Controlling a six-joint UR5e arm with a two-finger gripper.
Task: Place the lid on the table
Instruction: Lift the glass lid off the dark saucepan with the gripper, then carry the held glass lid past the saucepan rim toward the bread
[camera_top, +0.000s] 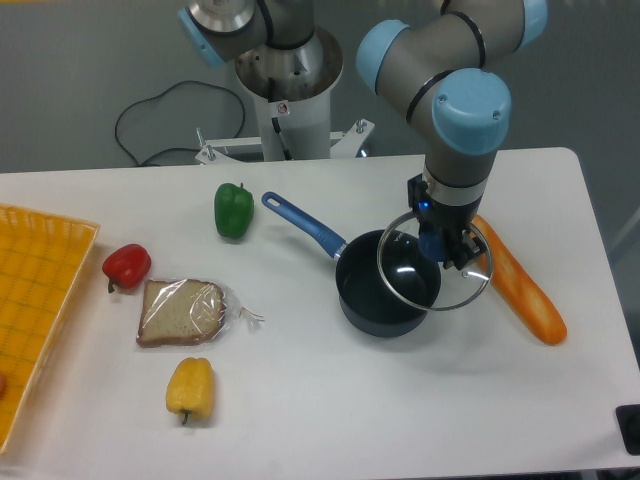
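Observation:
The lid (415, 275), a round glass disc with a thin silver rim, hangs tilted above the right side of the dark pot (378, 298). My gripper (446, 246) is shut on the lid's central knob, whose blue shows between the fingers. The lid is off the pot and partly over the white table (330, 400) between the pot and the baguette. The pot stands open with its blue handle (303, 224) pointing back left.
An orange baguette (520, 283) lies right of the pot, close under the lid's edge. A green pepper (233, 209), red pepper (127, 265), bagged bread slice (182, 311) and yellow pepper (190, 388) lie left. A yellow tray (35, 300) is at the left edge.

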